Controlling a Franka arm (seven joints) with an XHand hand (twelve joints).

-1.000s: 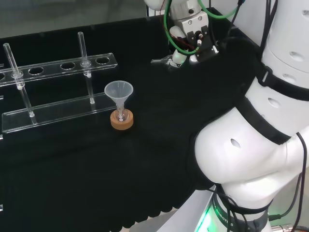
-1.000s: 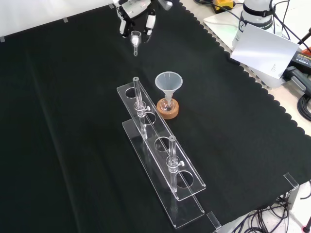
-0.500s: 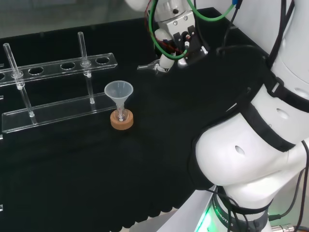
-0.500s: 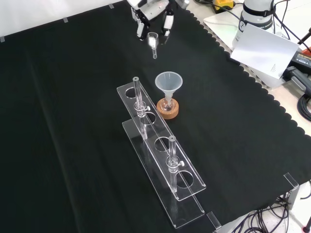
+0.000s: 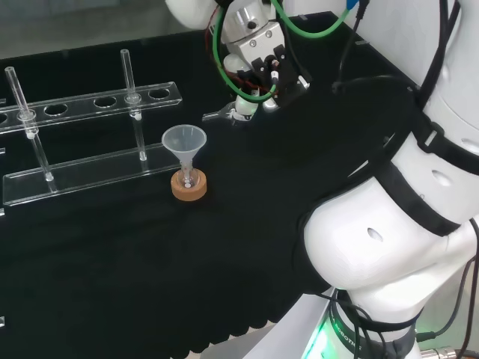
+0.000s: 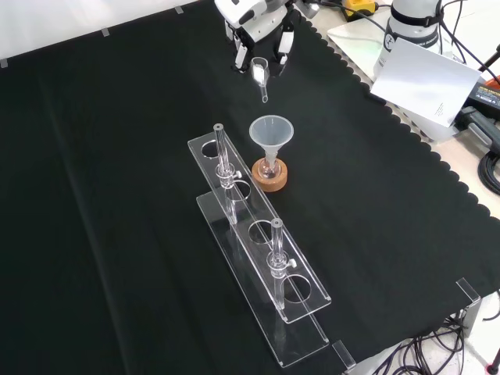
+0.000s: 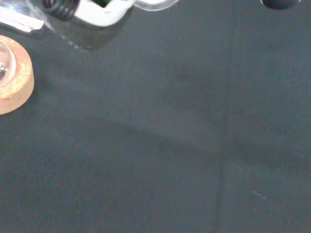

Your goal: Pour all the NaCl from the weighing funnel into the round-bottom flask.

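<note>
Holding the weighing funnel (image 6: 260, 76) in a pinch, the hand (image 6: 258, 31) hangs above the worktop (image 6: 117, 195). Its fingers (image 6: 241, 56) curl round the wide end of the small clear piece, and the thin stem points away from the hand. In the front view the stem points down toward the big funnel (image 6: 270, 133) and stops just above and a bit to the left of its rim. They do not touch. In the head view the hand (image 5: 262, 71) is up and to the right of the big funnel (image 5: 184, 140), and the weighing funnel (image 5: 224, 114) sticks out to the left from the fingers, lying almost flat.

The big funnel sits with its stem in the neck of the flask (image 6: 270, 167). The flask rests on a cork ring (image 6: 269, 177), close beside the clear rack (image 6: 258, 258). In the head view the cork ring (image 5: 188, 187) stands just in front of the rack (image 5: 90, 142). The wrist view shows the cork ring (image 7: 14, 82) at one edge with the flask (image 7: 4, 63) inside it, and a white part of the hand (image 7: 97, 12) near it. I cannot tell if any salt is in the weighing funnel.
</note>
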